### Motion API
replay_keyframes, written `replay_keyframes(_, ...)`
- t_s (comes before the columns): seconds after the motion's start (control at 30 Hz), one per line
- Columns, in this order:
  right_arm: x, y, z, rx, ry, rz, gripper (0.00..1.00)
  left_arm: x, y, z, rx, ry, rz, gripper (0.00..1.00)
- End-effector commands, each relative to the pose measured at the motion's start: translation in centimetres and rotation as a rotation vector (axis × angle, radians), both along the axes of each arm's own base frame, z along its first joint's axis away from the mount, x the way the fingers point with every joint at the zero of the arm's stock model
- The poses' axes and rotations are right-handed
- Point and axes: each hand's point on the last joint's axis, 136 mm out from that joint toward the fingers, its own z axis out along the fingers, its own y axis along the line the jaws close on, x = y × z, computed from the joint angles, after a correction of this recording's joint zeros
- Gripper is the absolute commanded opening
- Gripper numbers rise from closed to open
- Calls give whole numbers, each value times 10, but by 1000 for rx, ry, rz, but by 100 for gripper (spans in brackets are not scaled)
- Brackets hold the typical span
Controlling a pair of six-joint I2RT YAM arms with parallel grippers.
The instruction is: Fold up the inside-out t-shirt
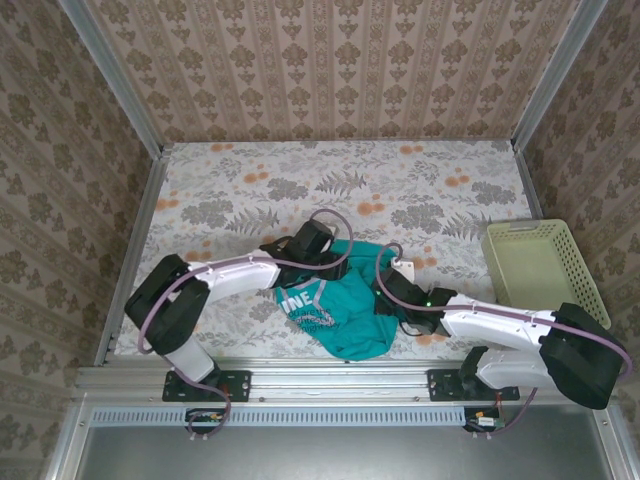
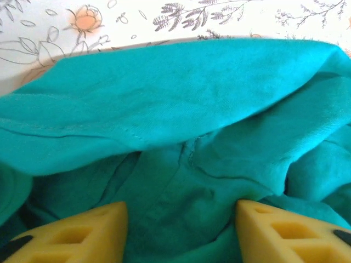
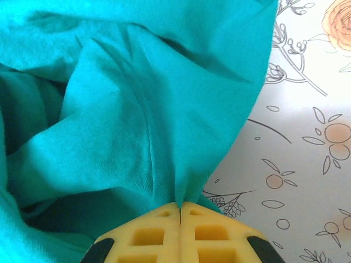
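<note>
Crumpled in a soft heap near the front edge of the flowery table, between the two arms: the teal t-shirt. Hides most of its white letters in the folds; just "INE" and a bit of a white drawing to see from above. Smooth knit cloth, with a stitched hem. On the left gripper, yellow fingers spread wide apart, loose cloth bunched between them. On the right gripper, yellow jaws pressed together, pinching a thin fold at the shirt's edge. At the right, a pale yellow plastic basket with slotted sides, near corner hidden behind the right arm.
</note>
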Motion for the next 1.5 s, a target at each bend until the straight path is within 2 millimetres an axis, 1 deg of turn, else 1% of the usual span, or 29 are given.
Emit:
replay_keyframes(0.0, 4, -12, 8, -23, -56, -44, 0, 0, -2, -2, -1, 38, -17, 43)
replay_keyframes(0.07, 7, -12, 16, -30, -83, -42, 0, 2, -5, 1, -30, 37, -28, 34)
replay_keyframes(0.17, 14, -20, 26, -73, -113, -63, 0, 6, -7, 9, -62, 25, -31, 20)
replay_keyframes(0.23, 20, -22, 32, -75, -123, -70, 0, 12, -4, 20, -78, 7, -24, 6)
replay_keyframes(0.3, 26, -19, 40, -64, -144, -61, 0, 16, -1, 34, -99, -21, -18, 0)
replay_keyframes(0.47, 36, -15, 60, -52, -199, -37, 0, 19, 15, 75, -121, -120, 8, 0)
replay_keyframes(0.57, 41, -10, 76, -52, -249, 8, 0, 19, 29, 104, -152, -187, 29, 0)
replay_keyframes(0.6, 44, -7, 83, -54, -270, 30, 0, 18, 34, 112, -161, -203, 39, 0)
replay_keyframes(0.63, 46, -4, 91, -60, -293, 53, 0, 18, 40, 124, -175, -230, 48, 0)
replay_keyframes(0.73, 50, 4, 115, -80, -353, 127, 0, 13, 63, 158, -156, -316, 88, 0)
replay_keyframes(0.8, 49, 9, 126, -68, -385, 167, 0, 4, 76, 173, -150, -357, 96, 0)
replay_keyframes(0.83, 47, 12, 127, -51, -393, 189, 0, -1, 81, 175, -158, -367, 97, 0)
replay_keyframes(0.9, 42, 18, 117, -25, -384, 229, 0, -11, 86, 169, -168, -359, 85, 0)
replay_keyframes(0.97, 38, 21, 96, -9, -338, 240, 0, -19, 86, 152, -190, -332, 70, 0)
replay_keyframes(1.03, 34, 18, 69, -24, -258, 210, 0, -28, 84, 128, -215, -285, 53, 0)
replay_keyframes(1.07, 33, 16, 59, -32, -225, 196, 0, -31, 83, 118, -221, -262, 53, 0)
replay_keyframes(1.1, 32, 14, 51, -42, -196, 184, 5, -34, 82, 106, -226, -235, 50, 0)
replay_keyframes(1.13, 31, 13, 47, -49, -178, 174, 17, -37, 82, 94, -224, -207, 48, 0)
replay_keyframes(1.17, 31, 12, 47, -54, -169, 170, 27, -39, 82, 86, -222, -189, 47, 0)
replay_keyframes(1.2, 31, 13, 52, -58, -171, 174, 35, -40, 82, 78, -215, -171, 49, 0)
replay_keyframes(1.23, 33, 16, 59, -56, -177, 186, 39, -41, 84, 70, -203, -158, 56, 0)
replay_keyframes(1.3, 36, 28, 76, -43, -199, 239, 40, -41, 88, 62, -182, -151, 69, 0)
replay_keyframes(1.33, 37, 36, 83, -29, -209, 272, 38, -40, 90, 59, -176, -154, 75, 0)
replay_keyframes(1.37, 37, 46, 89, 1, -216, 308, 36, -40, 90, 59, -175, -156, 77, 0)
replay_keyframes(1.43, 37, 69, 96, 79, -222, 376, 36, -38, 92, 60, -173, -162, 77, 0)
replay_keyframes(1.47, 38, 74, 96, 94, -215, 382, 36, -38, 92, 62, -170, -164, 78, 0)
